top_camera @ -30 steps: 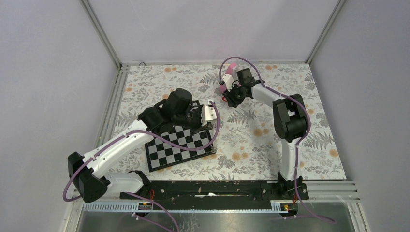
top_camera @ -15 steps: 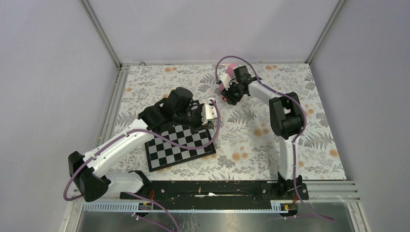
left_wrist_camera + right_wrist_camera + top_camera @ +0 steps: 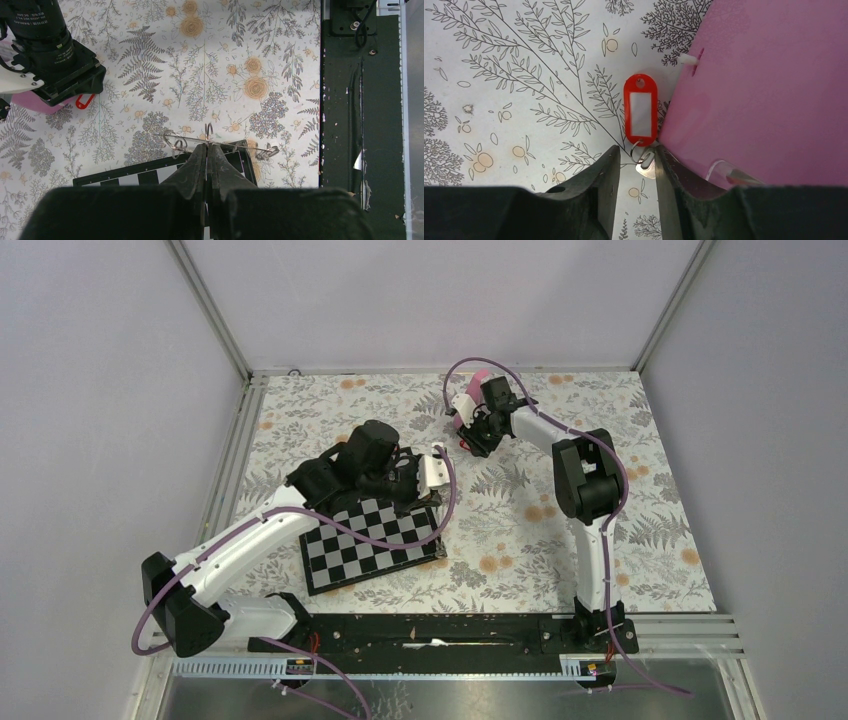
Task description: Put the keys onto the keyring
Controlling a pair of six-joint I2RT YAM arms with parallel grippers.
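My left gripper (image 3: 206,146) (image 3: 437,462) is shut on the keyring (image 3: 265,151), a thin pale loop seen edge-on with small metal rings on it, held above the chessboard's near right corner. The red-headed key (image 3: 640,111) lies flat on the floral cloth against the pink metronome (image 3: 769,85). A small split ring joins it to the silver key (image 3: 647,168). My right gripper (image 3: 635,155) (image 3: 466,440) is open low over the cloth, its fingers on either side of that ring and the silver key's end. The red key also shows in the left wrist view (image 3: 85,102).
The chessboard (image 3: 372,540) lies under the left arm. The pink metronome (image 3: 477,381) stands at the back, touching the right gripper's right finger (image 3: 674,180). A black rail (image 3: 440,632) runs along the near edge. The enclosure walls close in the floral cloth.
The right arm has swung a little left and closer to the metronome. The left arm holds the keyring in the same place.
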